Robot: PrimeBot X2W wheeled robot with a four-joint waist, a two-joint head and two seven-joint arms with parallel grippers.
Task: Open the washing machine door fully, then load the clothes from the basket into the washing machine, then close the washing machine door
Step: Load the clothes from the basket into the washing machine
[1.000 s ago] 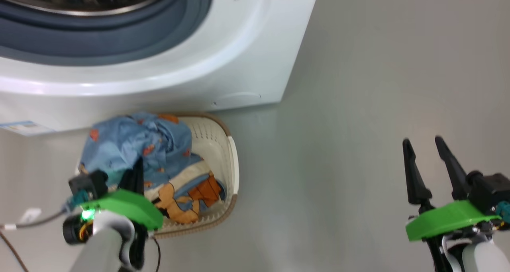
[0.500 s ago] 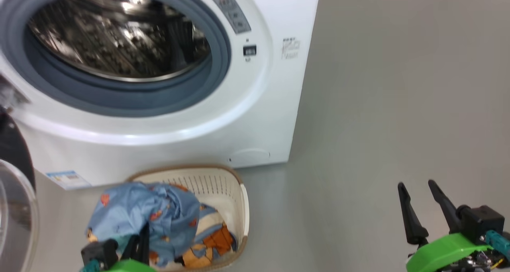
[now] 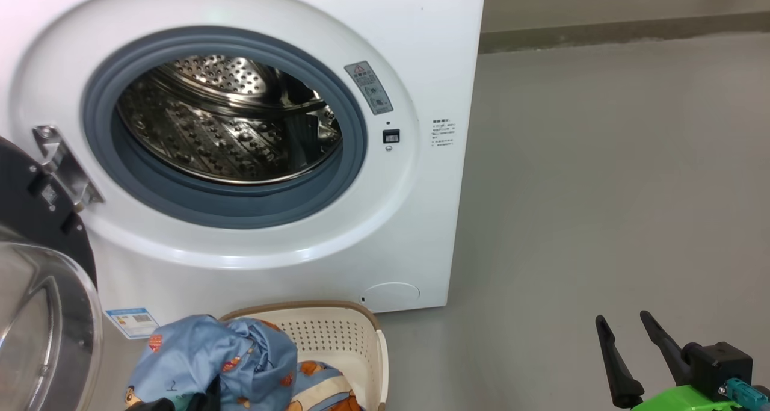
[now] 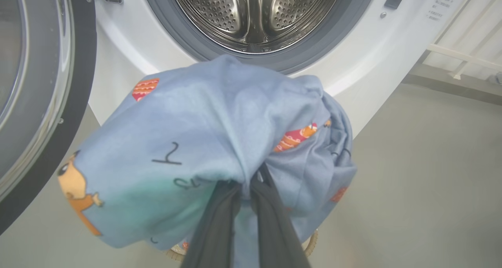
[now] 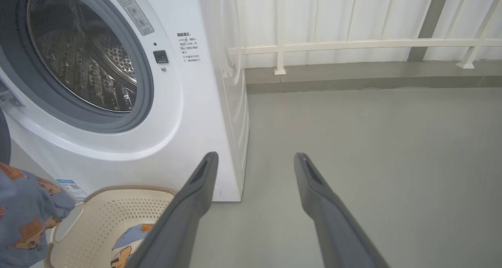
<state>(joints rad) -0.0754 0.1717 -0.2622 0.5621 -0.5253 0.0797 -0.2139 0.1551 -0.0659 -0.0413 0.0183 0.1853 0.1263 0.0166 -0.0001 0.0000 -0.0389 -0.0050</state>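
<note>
Before the washing machine (image 3: 421, 38), its door (image 3: 24, 218) swung wide: left gripper (image 4: 248, 183) clamped on the clothes (image 4: 188, 134), held above the basket (image 3: 349, 333); right gripper (image 3: 622, 318) spread apart, empty. Opening looks done; loading and closing are yet to do.

Smooth grey floor (image 3: 601, 188) spreads across the right of the head view; on it stand the washing machine (image 3: 433, 50), upper left, and the basket (image 3: 337, 336), bottom centre-left
</note>
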